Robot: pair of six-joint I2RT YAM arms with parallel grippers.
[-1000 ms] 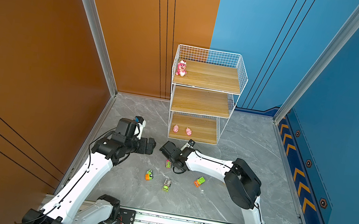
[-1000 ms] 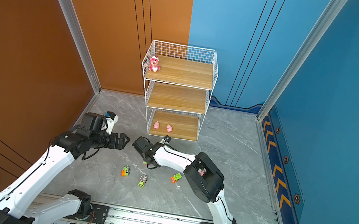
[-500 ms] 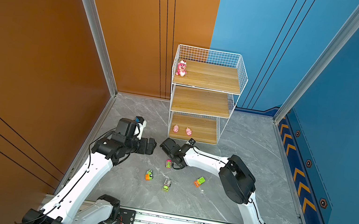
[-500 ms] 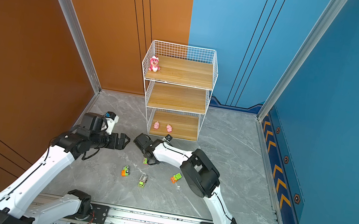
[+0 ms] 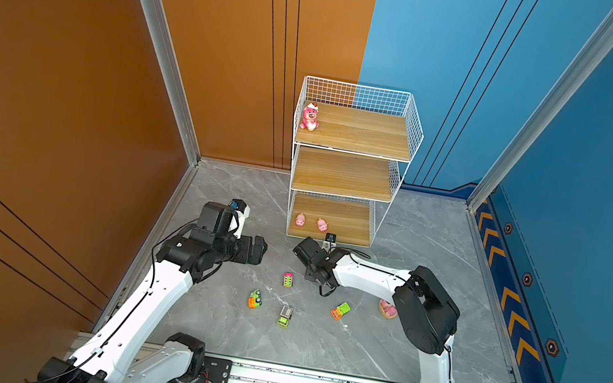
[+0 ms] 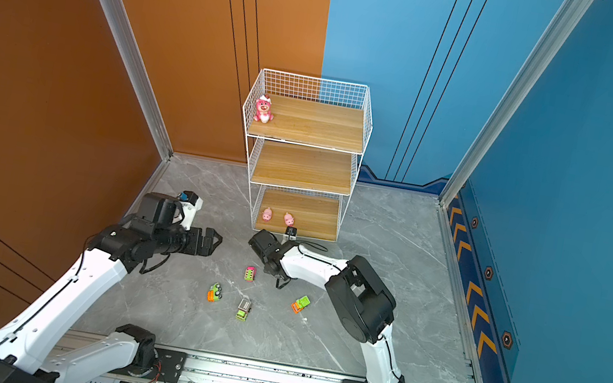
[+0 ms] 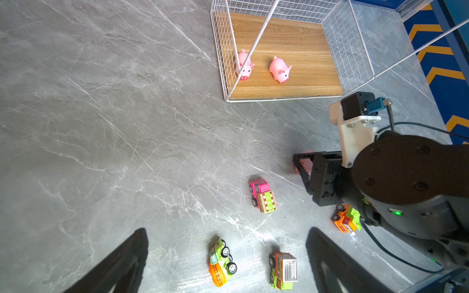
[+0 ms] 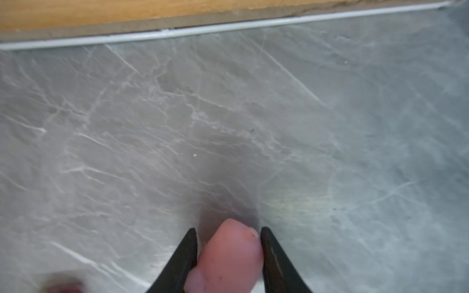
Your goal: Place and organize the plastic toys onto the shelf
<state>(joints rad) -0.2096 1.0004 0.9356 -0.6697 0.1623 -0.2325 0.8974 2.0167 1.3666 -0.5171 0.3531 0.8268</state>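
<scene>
My right gripper (image 8: 228,241) is shut on a pale pink pig (image 8: 229,256), low over the floor just before the shelf (image 5: 353,152); in both top views it (image 5: 301,248) (image 6: 256,240) hides the pig. Two more pigs (image 5: 300,220) (image 5: 322,225) stand on the bottom board and a pink bear (image 5: 309,116) on the top board. Several toy vehicles lie on the floor: pink (image 5: 288,280), green-orange (image 5: 255,299), grey-green (image 5: 284,316), orange-green (image 5: 340,310). My left gripper (image 7: 227,230) (image 5: 261,250) hangs open and empty above them.
A pink figure on a tan round base (image 5: 387,309) sits on the floor, partly hidden behind the right arm's elbow. The orange wall (image 5: 56,117) is close on the left. The rail (image 5: 306,382) carrying both arm bases runs along the front.
The right jaws have narrowed onto the pig, and that gripper has shifted a little to the right, uncovering the pink vehicle. The left arm has not moved.
</scene>
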